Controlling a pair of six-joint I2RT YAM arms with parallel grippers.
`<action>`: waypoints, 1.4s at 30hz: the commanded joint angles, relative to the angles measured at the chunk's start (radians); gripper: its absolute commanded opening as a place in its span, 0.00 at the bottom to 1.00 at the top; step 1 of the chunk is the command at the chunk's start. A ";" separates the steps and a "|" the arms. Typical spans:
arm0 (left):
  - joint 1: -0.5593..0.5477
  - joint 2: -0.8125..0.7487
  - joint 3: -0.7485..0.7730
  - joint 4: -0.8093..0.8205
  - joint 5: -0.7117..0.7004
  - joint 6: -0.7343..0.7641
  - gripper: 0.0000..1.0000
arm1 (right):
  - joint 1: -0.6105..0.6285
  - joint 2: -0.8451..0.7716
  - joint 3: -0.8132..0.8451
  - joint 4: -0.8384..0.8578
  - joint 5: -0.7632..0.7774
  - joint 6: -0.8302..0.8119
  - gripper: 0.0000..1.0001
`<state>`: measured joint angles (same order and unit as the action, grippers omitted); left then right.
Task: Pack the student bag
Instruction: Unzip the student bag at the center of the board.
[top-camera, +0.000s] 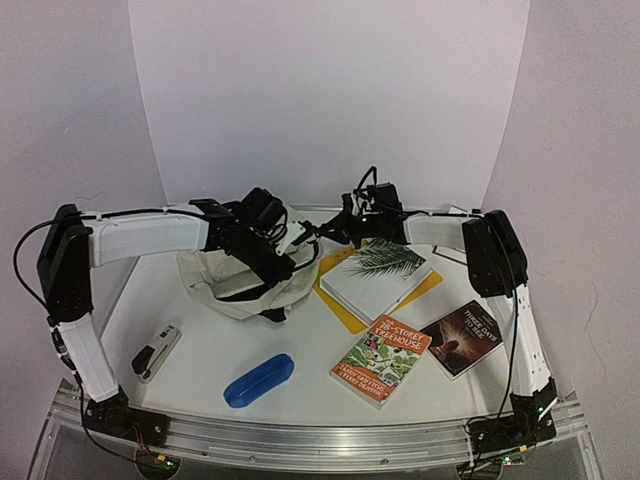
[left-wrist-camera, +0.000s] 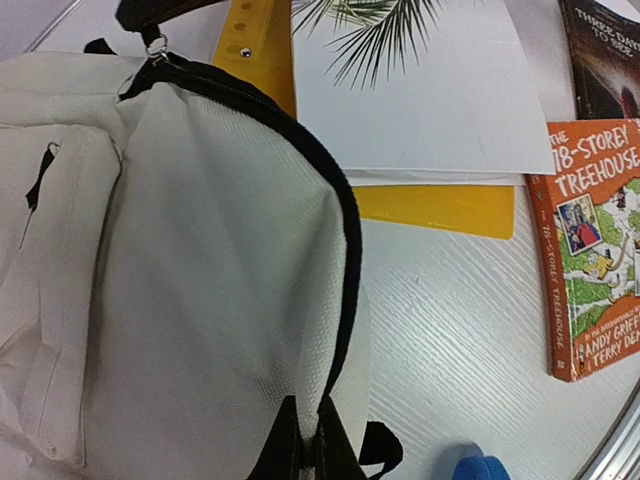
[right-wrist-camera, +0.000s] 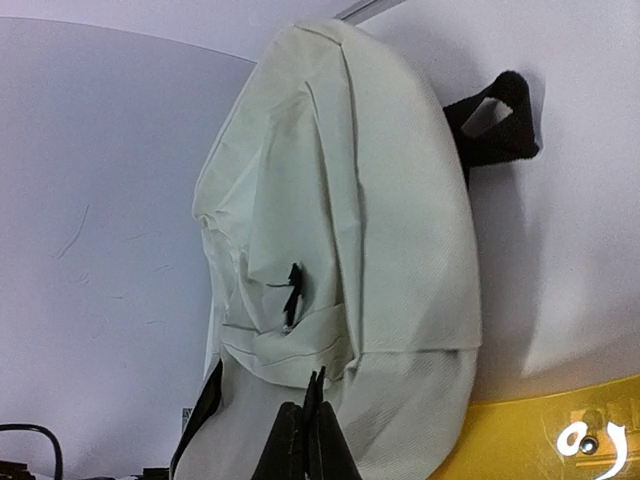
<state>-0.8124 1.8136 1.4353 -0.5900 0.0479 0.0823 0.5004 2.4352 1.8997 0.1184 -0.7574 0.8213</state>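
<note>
White wood-grain table (top-camera: 200, 380) seen, pale walls behind. Orange book (left-wrist-camera: 595, 250) marked "78-STOREY TREEHOUSE". Dark book (top-camera: 462, 338) marked "THREE DAYS", rest too small. Student bag (top-camera: 240, 285), soft cream woven cloth with black zip edge, laid at back left of table, beside flat yellow folder (left-wrist-camera: 440, 205). Left gripper (left-wrist-camera: 310, 415) clamped on bag's black edge. Right gripper (right-wrist-camera: 312, 395) pinched tight on bag's cloth.

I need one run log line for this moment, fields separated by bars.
left hand: shut on student bag zipper edge | right hand: shut on student bag | blue pencil case: on table, outside bag
</note>
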 joint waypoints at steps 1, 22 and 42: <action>-0.002 -0.203 -0.087 -0.046 0.006 0.025 0.00 | -0.022 0.028 0.050 0.048 0.041 -0.028 0.00; 0.015 -0.305 -0.212 -0.036 -0.080 0.025 0.09 | -0.047 0.085 0.106 -0.035 0.087 -0.154 0.00; 0.034 -0.195 -0.146 -0.053 0.144 0.062 0.67 | -0.014 0.024 0.035 -0.029 0.033 -0.151 0.00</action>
<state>-0.7607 1.6299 1.2248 -0.6362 0.1335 0.0805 0.4793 2.5240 1.9442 0.0776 -0.7441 0.6804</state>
